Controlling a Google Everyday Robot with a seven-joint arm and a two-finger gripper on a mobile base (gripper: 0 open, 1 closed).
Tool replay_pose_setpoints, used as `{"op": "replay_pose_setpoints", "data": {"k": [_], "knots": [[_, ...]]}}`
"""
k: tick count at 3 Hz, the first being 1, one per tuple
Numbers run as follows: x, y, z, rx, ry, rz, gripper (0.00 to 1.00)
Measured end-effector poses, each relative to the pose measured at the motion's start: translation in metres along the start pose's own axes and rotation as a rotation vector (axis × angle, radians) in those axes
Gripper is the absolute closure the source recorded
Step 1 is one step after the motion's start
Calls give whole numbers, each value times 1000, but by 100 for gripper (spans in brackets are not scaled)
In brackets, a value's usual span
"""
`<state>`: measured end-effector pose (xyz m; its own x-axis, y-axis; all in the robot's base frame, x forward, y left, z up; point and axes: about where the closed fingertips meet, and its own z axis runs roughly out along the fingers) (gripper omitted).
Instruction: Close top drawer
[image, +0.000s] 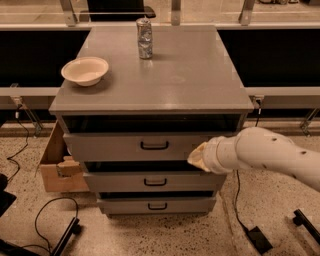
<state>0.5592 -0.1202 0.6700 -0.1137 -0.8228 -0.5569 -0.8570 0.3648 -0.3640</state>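
Observation:
The top drawer (110, 147) is the uppermost of three grey fronts in the cabinet, with a small black handle (154, 145) at its centre. It still stands partly open, with a dark gap above its front edge. My gripper (196, 157), on the end of a white arm (270, 155) that comes in from the right, is just in front of the right part of the drawer front, just below and to the right of the handle.
A cream bowl (85, 70) and a crushed metal can (144, 38) stand on the cabinet top (175, 75). Two lower drawers (155, 181) sit slightly out. A cardboard box (55, 162) stands left of the cabinet. Cables (45, 220) lie on the speckled floor.

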Motion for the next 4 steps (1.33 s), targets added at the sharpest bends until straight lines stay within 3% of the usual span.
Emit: {"op": "replay_pose_setpoints", "data": {"k": [1, 2, 3, 4], "knots": [[-2, 14, -42, -30, 61, -141, 100], [4, 9, -94, -77, 141, -222, 100], [22, -22, -156, -88, 220, -186, 100], [43, -36, -183, -169, 249, -122, 100]]}}
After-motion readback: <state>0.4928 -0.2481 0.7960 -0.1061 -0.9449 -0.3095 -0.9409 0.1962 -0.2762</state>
